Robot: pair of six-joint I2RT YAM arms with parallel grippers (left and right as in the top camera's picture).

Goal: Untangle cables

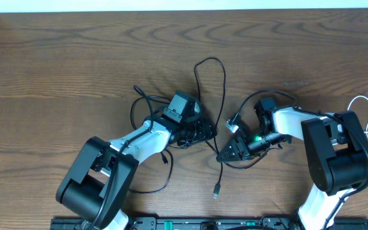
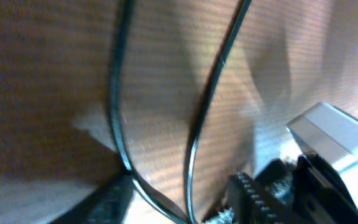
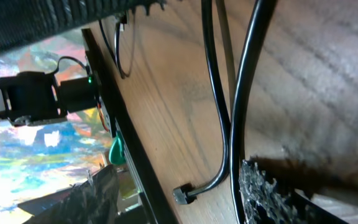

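1. The black cable [image 1: 224,80] is lying in the middle of the desk [image 1: 75,76]. It is rising in a tall, narrow loop toward the far edge and trailing back down to its plug [image 1: 216,191] near the front edge.
2. The white cable [image 1: 363,98] is lying well apart from it, curling at the desk's right edge beside the right arm [image 1: 334,153].
3. The left hand [image 1: 204,132] is sitting at the foot of the loop. It is released, and its fingers [image 2: 114,199] are standing apart with two black strands running between them.
4. The right hand [image 1: 230,152] is sitting just right of the trailing strand. It is also released, with its fingers [image 3: 272,199] spreading wide and black cable passing through the gap, ungripped.
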